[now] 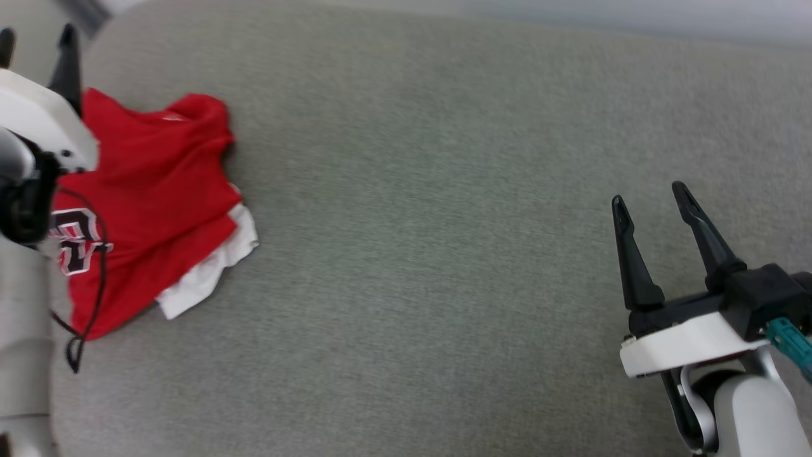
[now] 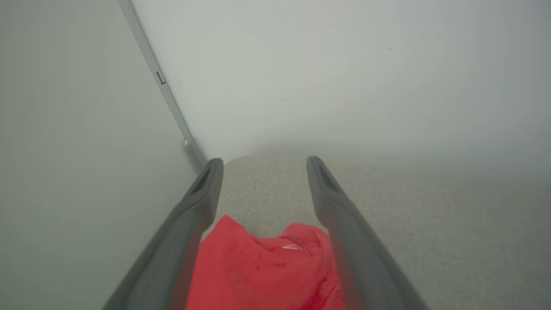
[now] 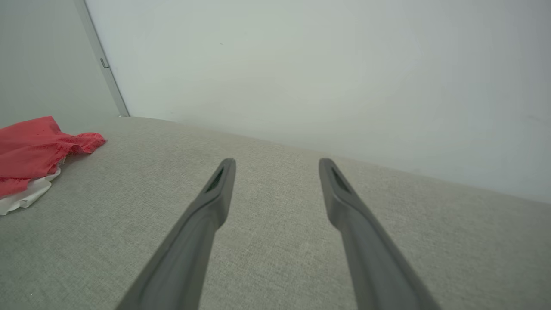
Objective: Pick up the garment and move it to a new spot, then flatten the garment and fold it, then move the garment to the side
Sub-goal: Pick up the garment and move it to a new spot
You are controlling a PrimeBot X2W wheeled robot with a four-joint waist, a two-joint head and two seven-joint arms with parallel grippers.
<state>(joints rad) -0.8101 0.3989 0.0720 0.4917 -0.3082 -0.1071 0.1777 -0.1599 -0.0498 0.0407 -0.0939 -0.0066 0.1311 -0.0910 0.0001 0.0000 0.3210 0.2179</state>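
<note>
You had the garment [image 1: 152, 209] in a soft, bunched heap at the left of the gray woven cloth surface [image 1: 444, 285]. It was red w/ a white bit poking out at one edge & black-and-white letters. Your left gripper [image 2: 262, 161] hung over it, long dark fingers apart, holding nothing. Your right gripper [image 1: 648, 195] was well apart from it, fingers apart too. A plain pale wall [image 3: 301, 64] stood behind

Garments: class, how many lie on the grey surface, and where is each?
1. The red-and-white garment lies crumpled at the left of the grey surface, near the left end effector. The left forearm covers that edge, so something could be hidden there.
</note>
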